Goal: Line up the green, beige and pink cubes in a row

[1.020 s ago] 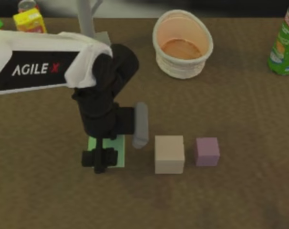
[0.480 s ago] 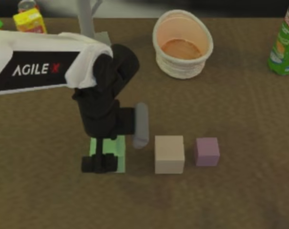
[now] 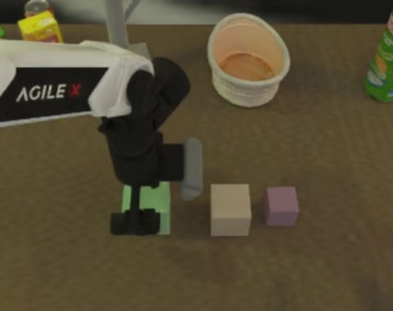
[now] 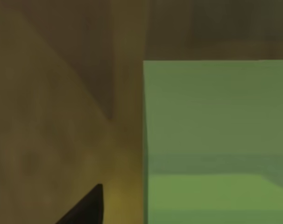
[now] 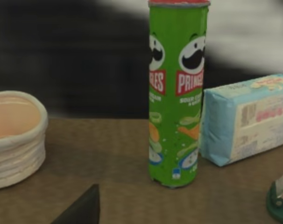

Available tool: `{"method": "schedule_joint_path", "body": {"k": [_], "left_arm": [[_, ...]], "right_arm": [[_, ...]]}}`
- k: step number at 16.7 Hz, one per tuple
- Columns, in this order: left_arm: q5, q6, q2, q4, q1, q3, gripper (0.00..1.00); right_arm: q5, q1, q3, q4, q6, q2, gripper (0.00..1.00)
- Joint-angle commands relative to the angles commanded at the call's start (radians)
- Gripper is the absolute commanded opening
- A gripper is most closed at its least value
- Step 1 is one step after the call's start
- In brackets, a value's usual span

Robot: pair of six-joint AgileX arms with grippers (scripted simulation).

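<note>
Left tool (image 3: 137, 221), black and two-fingered, stands over the near edge of the large light-green matte cube (image 3: 159, 206), which sits on the brown counter (image 3: 326, 162) at the left end of the row. From above the fingers look drawn close together over that edge. In the left wrist view the cube fills the frame beside one dark fingertip, with no face visibly pinched, so whether the tool has hold of the cube cannot be told.

To the right, with a gap between, lies the mid-sized pale beige matte cube (image 3: 230, 208); next, just beside it, the smallest dusty pink-mauve matte cube (image 3: 281, 205). All three rest flat, roughly in one line.

Handling, as judged: rigid, light, flat-faced and matte, hence unlikely to slip or deform; best taken across two opposite side faces at mid-height, squarely, to avoid twisting.

Farther back stand a white ribbed bowl (image 3: 248, 59) and a tall green snack can (image 3: 386, 61). The right tool is out of sight from above.
</note>
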Motion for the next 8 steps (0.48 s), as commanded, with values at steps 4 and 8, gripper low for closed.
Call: {"method": "schedule_joint_path", "body": {"k": [4,8], "left_arm": [[0.000,-0.001,-0.039,-0.142,0.011,0.093,1.00],[0.000,-0.003,-0.075,-0.239,0.018,0.162,1.00]], "right_arm": [[0.000,0.000,0.000,0.000,0.000,0.000,1.00],[0.000,0.000,0.000,0.000,0.000,0.000,1.00]]}}
